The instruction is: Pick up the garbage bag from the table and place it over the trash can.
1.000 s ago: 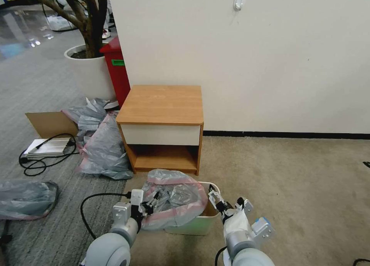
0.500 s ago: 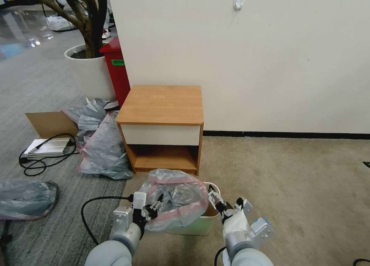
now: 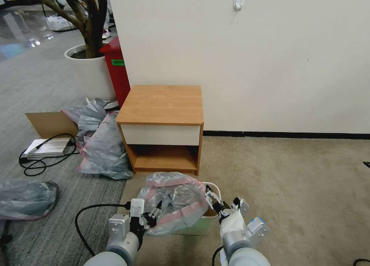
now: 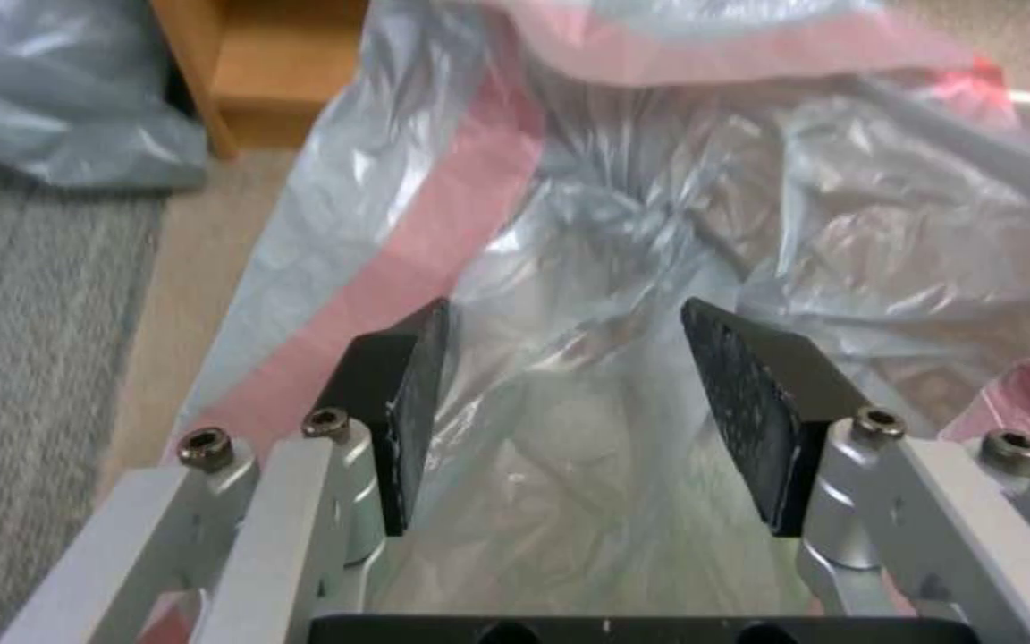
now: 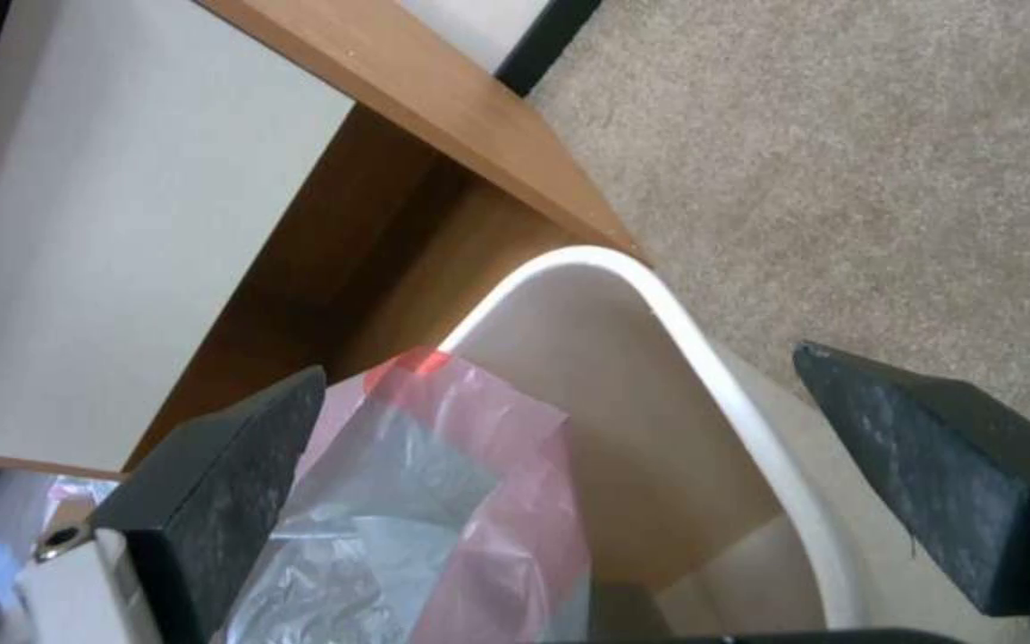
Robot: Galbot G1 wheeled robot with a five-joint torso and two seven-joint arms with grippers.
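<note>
The garbage bag (image 3: 175, 202) sits draped over the trash can (image 3: 200, 225), right rim apparently uncovered. Left gripper (image 3: 151, 216) and right gripper (image 3: 216, 200) flank it, jaws apart. Advice: seat the band evenly.

I see my left end effector (image 3: 151, 216) higher and nearer me than a second ago, its pads (image 4: 410, 407) spread with bag film between them. The bag (image 3: 175, 200) comes with it: its near pink-banded edge now hangs lower over the can's front, and the mouth looks flatter and wider. My right end effector (image 3: 222, 205) sits a touch further left and closer to me, beside the can's rim (image 5: 611, 268).
</note>
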